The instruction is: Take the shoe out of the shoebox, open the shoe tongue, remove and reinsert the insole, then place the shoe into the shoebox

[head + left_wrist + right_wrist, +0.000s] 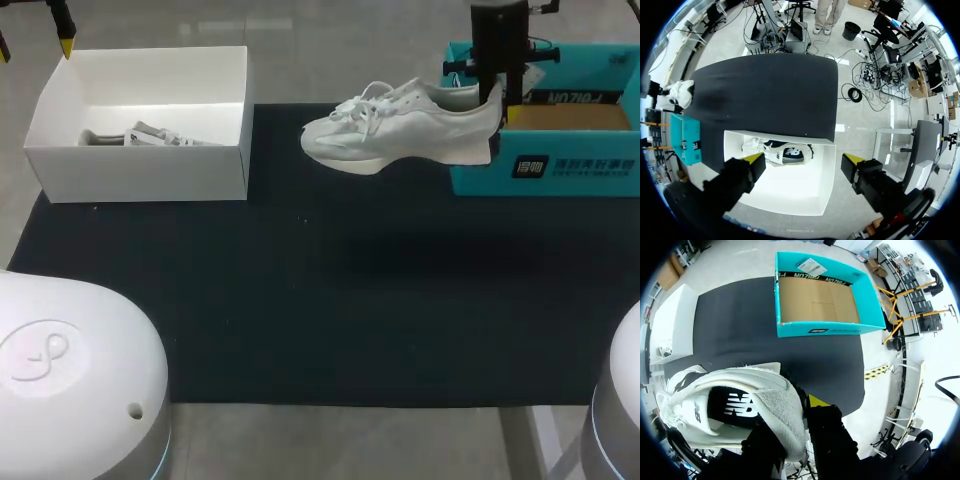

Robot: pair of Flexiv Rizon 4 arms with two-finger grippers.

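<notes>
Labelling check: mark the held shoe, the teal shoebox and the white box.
held shoe (400, 128): head view, side of the upper.
teal shoebox (570, 186): head view, front wall.
white box (140, 170): head view, front wall.

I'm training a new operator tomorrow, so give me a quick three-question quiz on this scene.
1. True or false: the blue box has a shoe inside it.
2. Which arm's gripper holds the white shoe above the mat? A) left B) right C) neither
3. Fill in: a second shoe lies in the ____ box.

Key:
1. False. The blue box shows only its bare cardboard floor.
2. B. The right gripper has the white shoe by the heel.
3. White. The second shoe lies in the white box.
</notes>
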